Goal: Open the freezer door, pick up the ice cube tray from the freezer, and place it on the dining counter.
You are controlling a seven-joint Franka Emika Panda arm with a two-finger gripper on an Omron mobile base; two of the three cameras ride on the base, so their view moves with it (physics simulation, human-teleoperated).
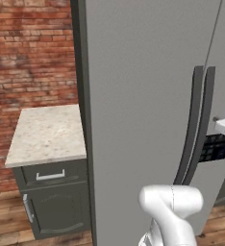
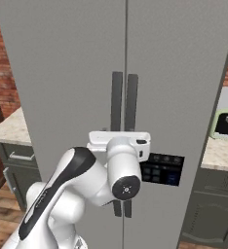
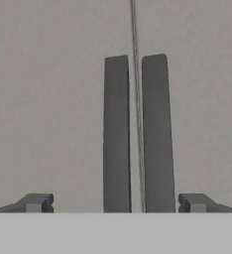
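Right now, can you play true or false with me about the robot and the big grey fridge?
1. Both doors are shut. True: the freezer door and the door with the dispenser meet at a thin seam.
2. The gripper is shut. False: its fingertips stand wide apart.
3. The gripper holds a handle. False: the two handles lie ahead of it, untouched.
4. A small cabinet stands left of the freezer. True.
5. The wall is blue tile. False: it is red brick.

No readable text anywhere. The dispenser panel (image 2: 162,173) on the fridge door has small lit icons, too blurry to make out.
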